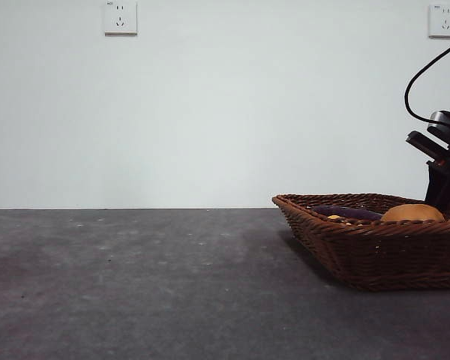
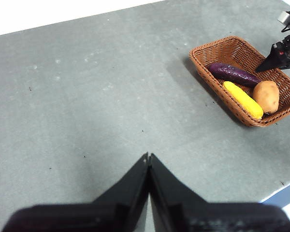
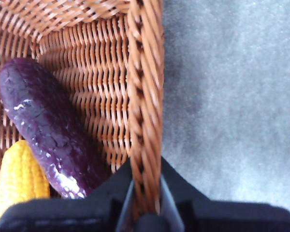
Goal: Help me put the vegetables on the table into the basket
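1. While the left gripper point(image 2: 148, 162) hangs over bare table point(image 2: 87, 106) with its jaws pressed together and nothing between them, it is well apart from the work and looks to be waiting.
2. Farther off, the basket point(image 2: 203, 72) sits near the table's edge, and all three vegetables lie inside it: the purple one point(image 2: 233, 74), the corn point(image 2: 242, 99) beside it and the potato point(image 2: 266, 95) at the end, touching the corn.
3. No vegetable shows on the table, so the loading looks done.
4. At the basket's far side, the right gripper point(image 3: 145, 186) straddles the braided rim point(image 3: 146, 96), one jaw inside the basket and one outside. The jaws stand slightly apart around the wicker; whether they pinch it cannot be told.
5. The purple one point(image 3: 43, 130) lies just beside the inner jaw, against the woven wall.
6. Judged from its look, the basket is light and stiff but a little springy. A hold on the thick rim would suit it best, and with three pieces inside it may tip if lifted by one side.
7. The vegetables look firm; a grasp across the middle would suit each.
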Motion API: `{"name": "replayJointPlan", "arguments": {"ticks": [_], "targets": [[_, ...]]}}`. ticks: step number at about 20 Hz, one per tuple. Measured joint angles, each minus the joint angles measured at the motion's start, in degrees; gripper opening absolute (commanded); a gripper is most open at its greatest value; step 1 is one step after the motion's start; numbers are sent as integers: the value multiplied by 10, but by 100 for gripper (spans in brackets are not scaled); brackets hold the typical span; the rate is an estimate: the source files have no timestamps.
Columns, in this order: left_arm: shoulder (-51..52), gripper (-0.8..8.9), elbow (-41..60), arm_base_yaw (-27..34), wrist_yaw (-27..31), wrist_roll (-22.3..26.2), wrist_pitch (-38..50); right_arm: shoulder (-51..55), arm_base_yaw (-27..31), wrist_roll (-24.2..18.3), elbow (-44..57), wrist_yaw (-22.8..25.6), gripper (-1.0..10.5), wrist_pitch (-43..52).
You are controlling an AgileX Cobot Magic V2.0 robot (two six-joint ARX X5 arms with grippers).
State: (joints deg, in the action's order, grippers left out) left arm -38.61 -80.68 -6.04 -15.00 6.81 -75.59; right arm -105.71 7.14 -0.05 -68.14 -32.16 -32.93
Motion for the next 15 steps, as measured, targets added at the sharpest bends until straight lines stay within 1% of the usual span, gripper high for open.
{"name": "replayJointPlan", "arguments": {"ticks": [1,2,4,5,6,9,10,12,15], "targets": [[0,-8,0,0,0,0,0,0,0,0,0,0,0,0],[0,-8,0,0,0,0,0,-1,0,0,0,0,50,0],[-4,-8,0,0,0,2,0,-2,0,4,-1,5,263,0],[-6,-8,0,0,0,2,0,-7,0,7,-1,7,332,0],[-8,-8,0,0,0,2,0,-10,0,7,-1,5,354,-1],[-9,-8,0,0,0,7,0,1,0,10,-1,5,351,10],[-9,-8,0,0,0,7,0,24,0,11,-1,14,346,9],[-12,-8,0,0,0,7,2,105,0,12,-1,19,343,-6],[-17,-8,0,0,0,7,4,218,0,6,-1,17,332,-93]]}}
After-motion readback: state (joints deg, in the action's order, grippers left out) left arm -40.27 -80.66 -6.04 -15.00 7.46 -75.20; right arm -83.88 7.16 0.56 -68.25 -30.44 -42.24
